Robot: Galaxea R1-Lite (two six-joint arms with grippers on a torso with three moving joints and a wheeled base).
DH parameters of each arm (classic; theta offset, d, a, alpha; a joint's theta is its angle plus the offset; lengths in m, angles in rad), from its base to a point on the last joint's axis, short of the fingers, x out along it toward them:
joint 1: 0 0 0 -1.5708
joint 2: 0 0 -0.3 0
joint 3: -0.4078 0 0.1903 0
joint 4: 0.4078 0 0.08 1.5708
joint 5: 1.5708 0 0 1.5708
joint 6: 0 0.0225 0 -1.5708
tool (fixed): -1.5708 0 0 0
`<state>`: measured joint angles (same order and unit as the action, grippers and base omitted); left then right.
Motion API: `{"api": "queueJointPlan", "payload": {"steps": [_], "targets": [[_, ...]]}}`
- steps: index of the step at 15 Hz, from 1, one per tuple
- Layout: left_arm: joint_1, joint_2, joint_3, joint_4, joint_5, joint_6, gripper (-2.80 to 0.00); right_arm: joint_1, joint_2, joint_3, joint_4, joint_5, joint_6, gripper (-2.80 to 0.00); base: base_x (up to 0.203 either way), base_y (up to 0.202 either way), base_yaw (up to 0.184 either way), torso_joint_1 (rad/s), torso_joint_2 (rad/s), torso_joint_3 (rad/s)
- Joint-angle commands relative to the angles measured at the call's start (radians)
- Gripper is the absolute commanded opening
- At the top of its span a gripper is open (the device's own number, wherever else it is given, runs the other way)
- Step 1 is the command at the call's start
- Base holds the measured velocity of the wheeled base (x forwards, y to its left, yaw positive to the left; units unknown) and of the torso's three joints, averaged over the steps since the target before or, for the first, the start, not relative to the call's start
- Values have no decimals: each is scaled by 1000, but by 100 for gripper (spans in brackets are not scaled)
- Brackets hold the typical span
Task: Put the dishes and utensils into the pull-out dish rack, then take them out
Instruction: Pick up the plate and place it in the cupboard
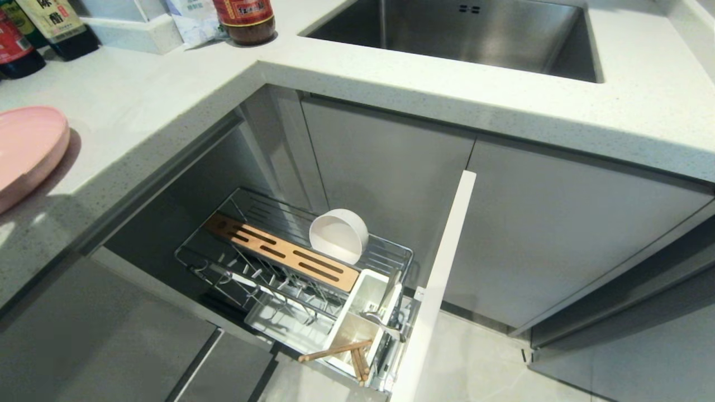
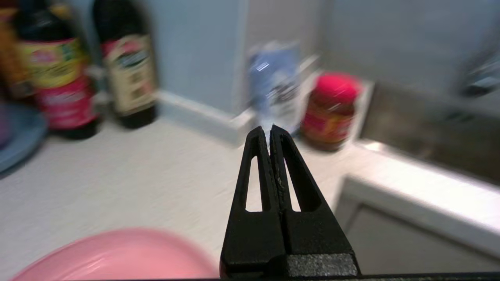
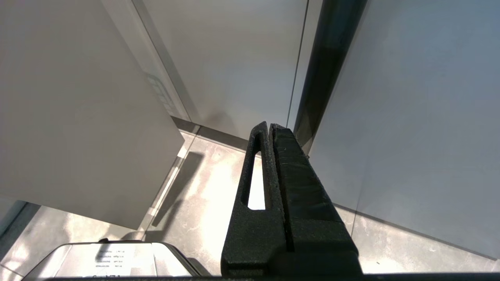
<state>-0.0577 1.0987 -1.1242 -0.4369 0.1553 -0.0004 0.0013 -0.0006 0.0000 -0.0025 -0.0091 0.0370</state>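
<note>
The pull-out dish rack [image 1: 391, 257] stands drawn out below the counter, a chrome wire basket with a slotted wooden strip [image 1: 279, 251]. A cream-white bowl [image 1: 338, 235] leans on its side in the rack. The wooden chopsticks [image 1: 341, 352] and the silver fork [image 1: 385, 324] stand in the white utensil cup [image 1: 363, 312]. The pink plate [image 1: 25, 151] [image 2: 113, 257] lies on the counter at the left. My left gripper [image 2: 270, 127] hovers on the near side of the plate, shut and empty. My right gripper [image 3: 269, 125] hangs shut over the floor beside grey cabinet doors.
Sauce bottles [image 2: 129, 78], a red-lidded jar [image 2: 332, 109] and a blue-white packet [image 2: 273, 86] stand along the counter's back. A steel sink [image 1: 463, 33] lies to the right. The rack's white front panel [image 1: 441, 279] juts out into the floor space.
</note>
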Motion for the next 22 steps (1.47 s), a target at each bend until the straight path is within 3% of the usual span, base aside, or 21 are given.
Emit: {"api": "queueJointPlan", "payload": {"steps": [1,3,4,6,9,14,16,18,19,22], "targets": [[75,-4,-44,160,1,1,-280,0,1,0,-1,0,0,-280,0,0,0,0,0,0],[116,-9,-84,285,0,3,-280,0,1,0,-1,0,1,-280,0,0,0,0,0,0],[117,-7,-88,295,23,5,-280,0,1,0,-1,0,1,-280,0,0,0,0,0,0],[117,12,-114,313,111,5,-280,0,1,0,-1,0,0,-280,0,0,0,0,0,0],[101,45,-213,525,253,-12,-280,0,1,0,-1,0,0,-280,0,0,0,0,0,0],[-30,130,-368,826,337,-226,-280,0,1,0,-1,0,0,-280,0,0,0,0,0,0],[-67,163,-407,933,411,-279,-280,0,1,0,-1,0,1,-280,0,0,0,0,0,0],[-87,173,-408,951,455,-296,-280,0,1,0,-1,0,0,-280,0,0,0,0,0,0],[-90,174,-410,958,463,-297,0,0,1,0,-1,0,0,-280,0,0,0,0,0,0],[-104,198,-412,962,463,-308,0,0,1,0,-1,0,1,-280,0,0,0,0,0,0]]}}
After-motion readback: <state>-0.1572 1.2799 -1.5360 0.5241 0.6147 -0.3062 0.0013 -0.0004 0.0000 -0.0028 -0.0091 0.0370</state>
